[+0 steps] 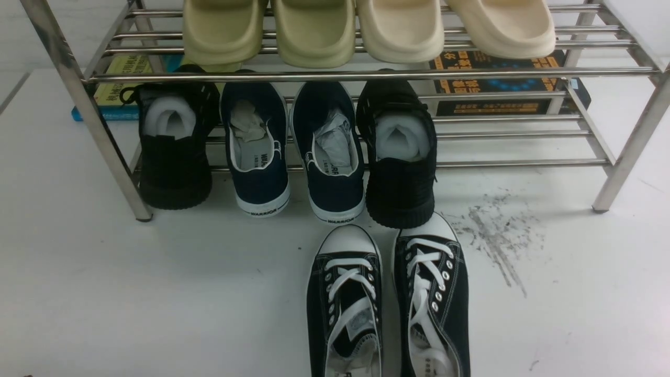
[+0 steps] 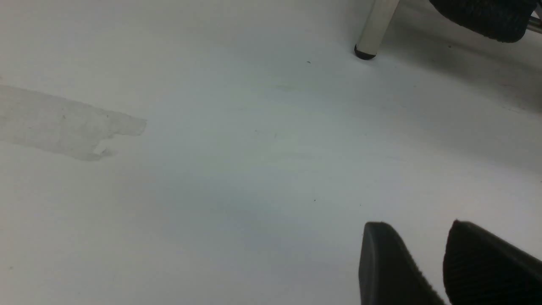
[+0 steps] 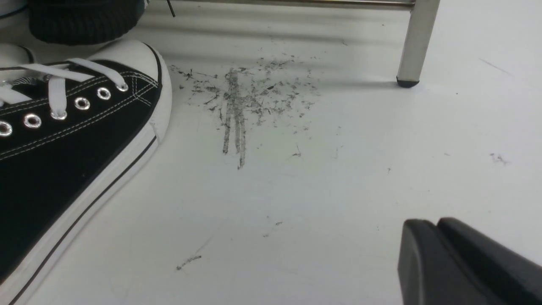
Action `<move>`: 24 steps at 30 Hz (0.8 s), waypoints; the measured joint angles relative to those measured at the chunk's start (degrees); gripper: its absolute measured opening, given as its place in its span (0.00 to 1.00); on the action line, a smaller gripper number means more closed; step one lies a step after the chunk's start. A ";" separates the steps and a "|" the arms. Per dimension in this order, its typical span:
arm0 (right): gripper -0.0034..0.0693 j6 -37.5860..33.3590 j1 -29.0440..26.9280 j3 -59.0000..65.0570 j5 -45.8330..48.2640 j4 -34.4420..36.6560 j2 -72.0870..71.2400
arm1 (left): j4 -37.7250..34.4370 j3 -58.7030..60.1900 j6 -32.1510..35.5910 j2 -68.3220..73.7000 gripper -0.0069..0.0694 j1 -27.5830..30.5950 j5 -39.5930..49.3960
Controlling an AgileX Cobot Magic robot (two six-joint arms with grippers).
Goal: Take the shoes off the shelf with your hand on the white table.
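Shoes (image 1: 387,303) on white table (image 1: 131,293), toes just before shelf (image 1: 623,152).

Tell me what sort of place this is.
Probably a staged lab or test bench, not a home: a steel shoe rack stands on a scuffed white table, with books lying behind it and black sneakers set out in front.
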 joint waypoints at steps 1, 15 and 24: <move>0.13 0.08 0.00 0.00 0.00 0.00 0.00 | 0.00 0.00 0.00 0.00 0.40 0.00 0.00; 0.16 0.17 0.00 0.00 0.05 0.00 0.00 | 0.00 0.00 0.00 0.00 0.40 0.00 0.00; 0.17 0.21 0.00 0.00 0.05 0.00 0.00 | 0.00 0.00 0.00 0.00 0.40 0.00 0.00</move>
